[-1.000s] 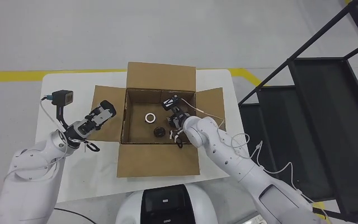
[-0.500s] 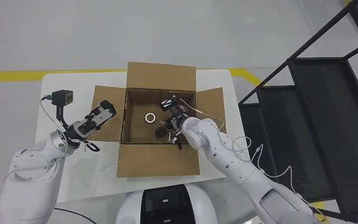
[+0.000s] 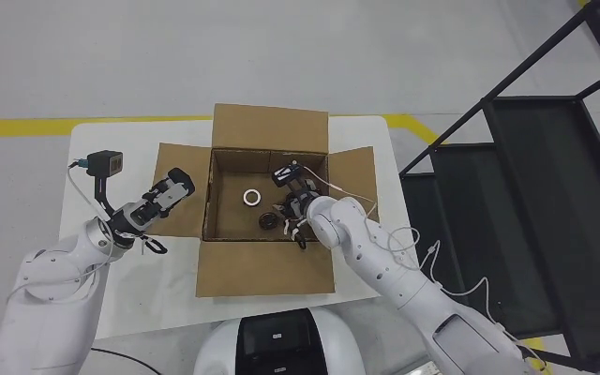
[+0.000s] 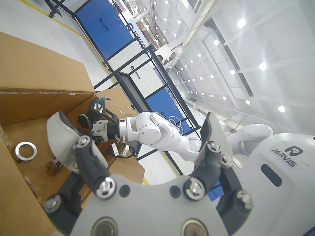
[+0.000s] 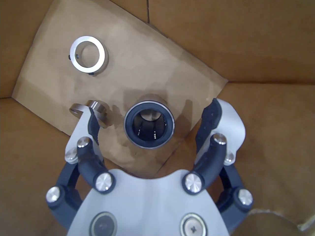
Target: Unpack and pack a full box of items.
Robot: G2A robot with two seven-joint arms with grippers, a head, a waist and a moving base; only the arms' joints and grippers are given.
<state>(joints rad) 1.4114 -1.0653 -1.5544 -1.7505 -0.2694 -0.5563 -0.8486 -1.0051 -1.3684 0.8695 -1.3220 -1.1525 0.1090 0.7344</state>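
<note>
The open brown cardboard box (image 5: pixel 221 25) held a flat silver metal collar (image 5: pixel 88 54), a smaller silver ring (image 5: pixel 96 109) and a black-rimmed steel bushing (image 5: pixel 149 124). The right gripper (image 5: pixel 151 114) hung spread above the bushing. The left gripper (image 3: pixel 174 187) was spread wide outside the box.

The white tabletop (image 3: pixel 131 141) stands on a pale grey floor (image 3: pixel 281 47). A yellow line (image 3: pixel 28 127) on that floor runs along behind the tabletop's far edge, and a black metal rack (image 3: pixel 506 187) stands beyond its right edge. In the hall behind, blue panels (image 4: pixel 103 33) stand in black frames under rows of round ceiling lights (image 4: pixel 241 22).
</note>
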